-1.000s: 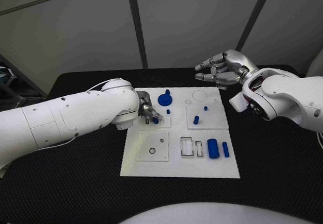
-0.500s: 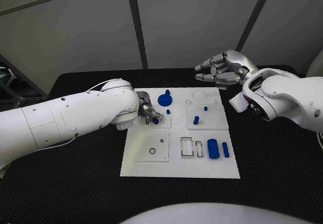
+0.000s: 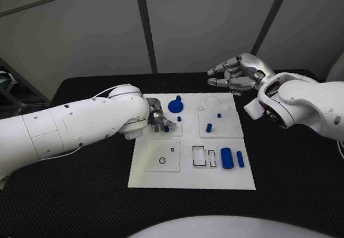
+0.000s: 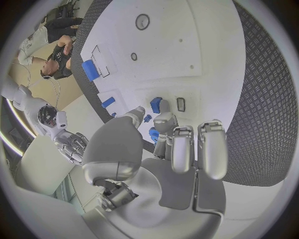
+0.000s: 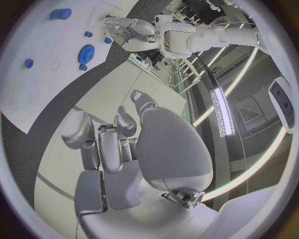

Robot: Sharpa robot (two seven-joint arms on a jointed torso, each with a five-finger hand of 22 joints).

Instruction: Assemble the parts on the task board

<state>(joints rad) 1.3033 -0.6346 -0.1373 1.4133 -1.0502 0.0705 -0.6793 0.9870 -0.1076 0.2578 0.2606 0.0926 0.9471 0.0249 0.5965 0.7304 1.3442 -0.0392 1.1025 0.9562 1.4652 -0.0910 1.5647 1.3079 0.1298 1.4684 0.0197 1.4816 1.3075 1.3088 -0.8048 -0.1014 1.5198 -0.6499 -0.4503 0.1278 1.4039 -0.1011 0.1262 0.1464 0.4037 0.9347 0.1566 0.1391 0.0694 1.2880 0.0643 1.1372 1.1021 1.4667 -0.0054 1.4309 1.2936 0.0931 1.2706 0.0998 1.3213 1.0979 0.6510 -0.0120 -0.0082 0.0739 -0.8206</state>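
You get even, bright overhead light in the head view, with soft shadows on the black surface [image 3: 82, 191] under both arms. Beyond the right hand's fingers [image 5: 112, 144], a ceiling light strip [image 5: 222, 110] glares white. Both wrist views bend straight edges strongly toward the rim.

On the task board [image 3: 193, 172], the left robot hand [image 3: 158, 119] covers part of a small blue part [image 3: 165, 128], so its shape cannot be told. The left arm [image 3: 77, 128] hides the board's left upper corner.
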